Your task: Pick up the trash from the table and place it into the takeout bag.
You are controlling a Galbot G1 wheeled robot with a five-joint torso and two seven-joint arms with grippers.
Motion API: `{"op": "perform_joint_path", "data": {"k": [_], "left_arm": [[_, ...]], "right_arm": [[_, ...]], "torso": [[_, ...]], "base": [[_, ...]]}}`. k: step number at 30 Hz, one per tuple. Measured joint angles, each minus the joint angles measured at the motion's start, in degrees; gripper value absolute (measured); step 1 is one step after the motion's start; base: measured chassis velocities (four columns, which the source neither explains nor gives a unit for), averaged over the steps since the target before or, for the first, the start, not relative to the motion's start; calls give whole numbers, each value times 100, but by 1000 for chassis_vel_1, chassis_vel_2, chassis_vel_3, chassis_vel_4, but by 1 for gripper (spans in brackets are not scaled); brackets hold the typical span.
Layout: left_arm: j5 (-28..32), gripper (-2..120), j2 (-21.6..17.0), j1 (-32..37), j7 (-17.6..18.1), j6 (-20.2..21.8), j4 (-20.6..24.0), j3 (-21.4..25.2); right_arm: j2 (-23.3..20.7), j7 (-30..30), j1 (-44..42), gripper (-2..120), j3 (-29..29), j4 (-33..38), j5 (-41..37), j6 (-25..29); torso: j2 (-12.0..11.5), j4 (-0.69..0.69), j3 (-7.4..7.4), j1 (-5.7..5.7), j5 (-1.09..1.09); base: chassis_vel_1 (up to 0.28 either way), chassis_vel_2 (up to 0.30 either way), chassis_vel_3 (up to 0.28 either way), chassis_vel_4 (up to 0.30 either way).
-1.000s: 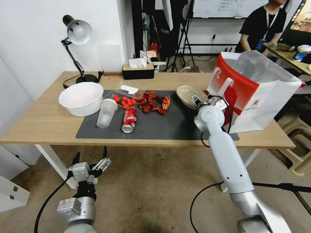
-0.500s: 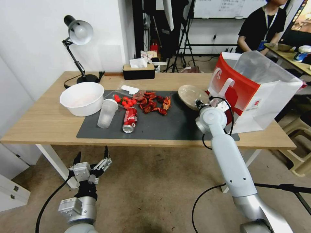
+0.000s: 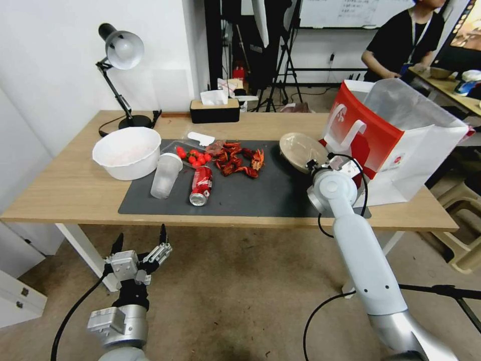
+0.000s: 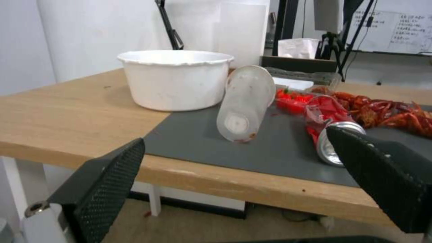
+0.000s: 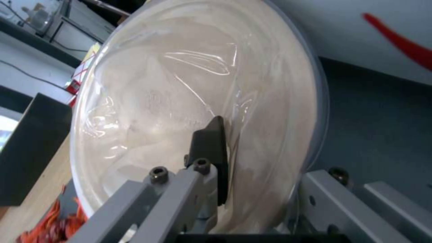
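My right gripper [image 3: 314, 164] is closing on the rim of the beige shallow bowl [image 3: 299, 148], holding it tilted above the grey mat [image 3: 270, 195], close beside the red-and-white takeout bag [image 3: 401, 135]. In the right wrist view one finger [image 5: 210, 145] presses the inside of the bowl [image 5: 180, 84], with the bag's wall [image 5: 382, 40] just behind. On the mat lie a frosted cup [image 3: 164, 175], a crushed red can [image 3: 200, 184] and crayfish shells [image 3: 238, 160]. My left gripper [image 3: 140, 241] hangs open in front of the table's [image 3: 60, 190] front edge, facing the cup [image 4: 245, 101] and can [image 4: 333, 128].
A large white bowl [image 3: 126, 152] stands at the mat's left end, with red tomatoes [image 3: 195, 156] in a clear tray behind the cup. A desk lamp [image 3: 120, 50] and a black tissue box [image 3: 214, 110] stand at the table's back. A stool [image 3: 463, 235] is at the right.
My right arm has pushed the bowl to the right, closer to the bag, and it is tilted more steeply. The left arm has not moved.
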State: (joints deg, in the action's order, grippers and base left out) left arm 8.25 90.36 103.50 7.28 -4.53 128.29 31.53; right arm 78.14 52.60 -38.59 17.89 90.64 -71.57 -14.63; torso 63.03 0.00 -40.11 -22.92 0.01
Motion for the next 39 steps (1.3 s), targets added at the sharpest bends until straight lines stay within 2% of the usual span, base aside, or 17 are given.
{"op": "perform_joint_path", "data": {"k": [8, 16, 19, 22, 24, 25, 27, 28, 31, 32, 35, 39], "left_arm": [[-27, 100, 16, 39, 9, -26, 96, 7], [-15, 100, 33, 54, 19, -41, 122, 19], [-51, 100, 47, 67, 21, -57, 126, 3], [-65, 100, 48, 84, 23, -69, 136, 1], [-77, 100, 48, 89, 26, -104, 116, 1], [-77, 100, 48, 89, 26, -104, 116, 1], [-107, 100, 48, 81, 27, -112, 89, -7], [-107, 100, 48, 81, 27, -112, 89, -7], [-129, 100, 53, 68, 27, -118, 92, -24], [-129, 100, 53, 68, 27, -118, 92, -24], [-129, 100, 52, 71, 28, -122, 92, -22], [-134, 100, 61, 86, 28, -132, 98, -20]], "right_arm": [[-236, -58, -326, 7, -40, 419, -34, -30], [-549, -118, -783, 7, -142, 1247, -152, -126], [-830, -45, -1127, 7, -188, 1976, -348, -219], [-1019, -45, -1368, 7, -156, 2378, -471, -289], [-1257, -285, -1689, 7, -73, 2840, -463, -377], [-1257, -285, -1689, 7, -73, 2840, -463, -377], [-1524, -593, -1961, 7, 2, 3422, -333, -508], [-1524, -593, -1961, 7, 2, 3422, -333, -508], [-1891, -1822, -2197, 7, 114, 3910, 1249, -284], [-1891, -1822, -2197, 7, 114, 3910, 1249, -284], [-2086, -2314, -2151, 7, 249, 3962, 2319, 105], [-2354, -2417, -1870, 7, 464, 3934, 3126, 374]], "torso": [[-1, -1, 0, 0, 0], [-1, 0, -1, 0, 0], [-1, 0, -1, 0, -1], [-1, 1, 0, 0, -1], [-1, 0, 0, 0, 0], [-1, 0, 0, 0, 0], [-1, 0, 0, 0, -1], [-1, 0, 0, 0, -1], [0, 0, 0, 0, 0], [0, 0, 0, 0, 0], [0, 0, 0, 0, -1], [0, 0, 0, 0, -2]], "base": [[0, 0, 0, 0], [0, 0, 0, 0], [0, 0, 0, 0], [0, 0, 0, 0], [0, 0, 0, 0], [0, 0, 0, 0], [0, 0, 0, 0], [0, 0, 0, 0], [0, 0, 0, 0], [0, 0, 0, 0], [0, 0, 0, 0], [0, 0, 0, 0]]}}
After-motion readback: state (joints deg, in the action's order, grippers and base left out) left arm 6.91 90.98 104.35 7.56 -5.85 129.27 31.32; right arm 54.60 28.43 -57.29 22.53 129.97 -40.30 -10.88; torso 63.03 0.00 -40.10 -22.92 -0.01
